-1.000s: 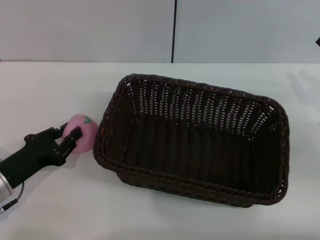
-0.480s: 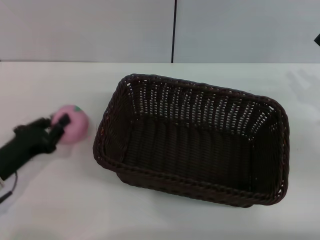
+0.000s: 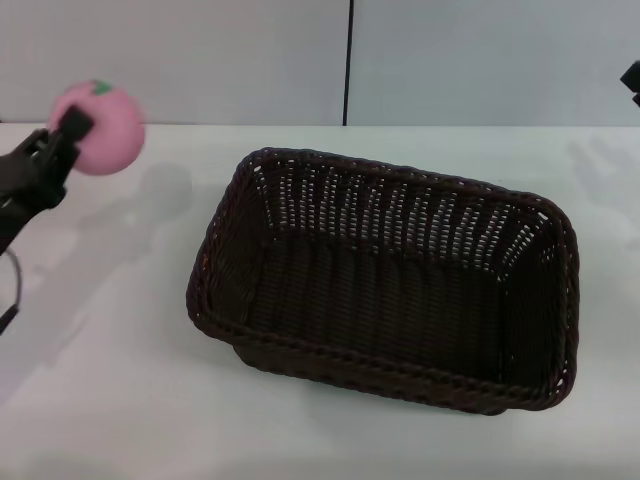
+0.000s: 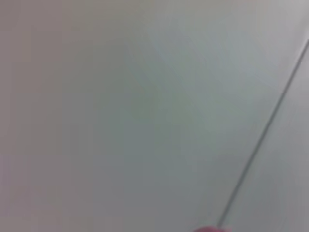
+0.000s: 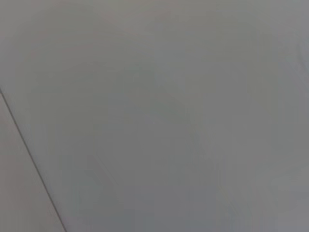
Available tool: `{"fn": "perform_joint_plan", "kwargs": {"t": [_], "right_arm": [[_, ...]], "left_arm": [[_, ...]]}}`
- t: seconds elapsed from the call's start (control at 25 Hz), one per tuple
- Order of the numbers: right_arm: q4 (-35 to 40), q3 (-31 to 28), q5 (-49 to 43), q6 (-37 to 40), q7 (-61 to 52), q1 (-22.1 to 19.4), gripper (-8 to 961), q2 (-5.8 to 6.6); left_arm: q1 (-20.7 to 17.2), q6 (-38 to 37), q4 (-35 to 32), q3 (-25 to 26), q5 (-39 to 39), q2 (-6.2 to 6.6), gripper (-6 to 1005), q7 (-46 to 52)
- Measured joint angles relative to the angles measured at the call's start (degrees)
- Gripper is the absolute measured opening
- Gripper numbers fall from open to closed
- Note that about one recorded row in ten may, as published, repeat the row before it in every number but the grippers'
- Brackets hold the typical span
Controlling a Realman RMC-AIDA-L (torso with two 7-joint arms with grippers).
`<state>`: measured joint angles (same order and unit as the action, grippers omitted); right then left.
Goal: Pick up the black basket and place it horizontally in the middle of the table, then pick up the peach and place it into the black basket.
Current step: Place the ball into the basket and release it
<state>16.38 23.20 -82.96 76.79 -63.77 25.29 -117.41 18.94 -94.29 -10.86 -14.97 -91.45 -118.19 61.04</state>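
Observation:
The black basket (image 3: 390, 285) sits open side up on the white table (image 3: 120, 400), right of the middle, its long side running left to right. My left gripper (image 3: 80, 135) is shut on the pink peach (image 3: 100, 128) and holds it high above the table's far left, well left of the basket. A sliver of the peach shows at the edge of the left wrist view (image 4: 210, 229). Only a dark tip of my right arm (image 3: 631, 78) shows at the right edge of the head view; the rest of its gripper is out of view.
A grey wall with a dark vertical seam (image 3: 349, 60) stands behind the table. The peach's shadow (image 3: 160, 190) falls on the table left of the basket. The right wrist view shows only the wall and a seam (image 5: 29, 159).
My left gripper has lifted the peach from the table beside the basket's left end, up and to the left. The basket has not moved.

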Motion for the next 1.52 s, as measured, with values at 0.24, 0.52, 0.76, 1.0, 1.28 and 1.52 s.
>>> {"fn": "perform_joint_plan", "kwargs": {"t": [0.24, 0.52, 0.76, 1.0, 1.28, 1.52], "right_arm": [[-1.0, -0.7, 0.1, -0.1, 1.4, 0.2, 399, -0.16], [-1.1, -0.8, 0.1, -0.2, 1.6, 0.0, 398, -0.31], [-1.1, -0.8, 0.1, -0.2, 1.6, -0.4, 398, -0.53], [-1.1, -0.5, 0.1, -0.1, 1.6, -0.7, 399, -0.63], [-1.4, -0.7, 0.1, -0.1, 1.6, -0.7, 398, -0.64], [-1.5, -0.6, 0.1, -0.1, 1.6, -0.6, 398, -0.71]], "left_arm": [[6.7, -0.6, 4.7, -3.3, -0.7, -0.20, 92, 1.3], [10.5, 0.4, 6.5, -8.4, -0.7, -0.37, 56, 0.8], [12.4, 0.7, 5.7, -15.1, -0.7, -0.36, 50, 1.3], [12.4, 2.9, 4.1, -18.9, -0.6, -0.41, 56, 0.6], [11.3, 3.3, 4.3, -18.8, -0.2, -0.33, 62, 1.2], [11.1, 2.2, 4.1, -18.7, -0.1, -0.29, 400, 1.3]]}}
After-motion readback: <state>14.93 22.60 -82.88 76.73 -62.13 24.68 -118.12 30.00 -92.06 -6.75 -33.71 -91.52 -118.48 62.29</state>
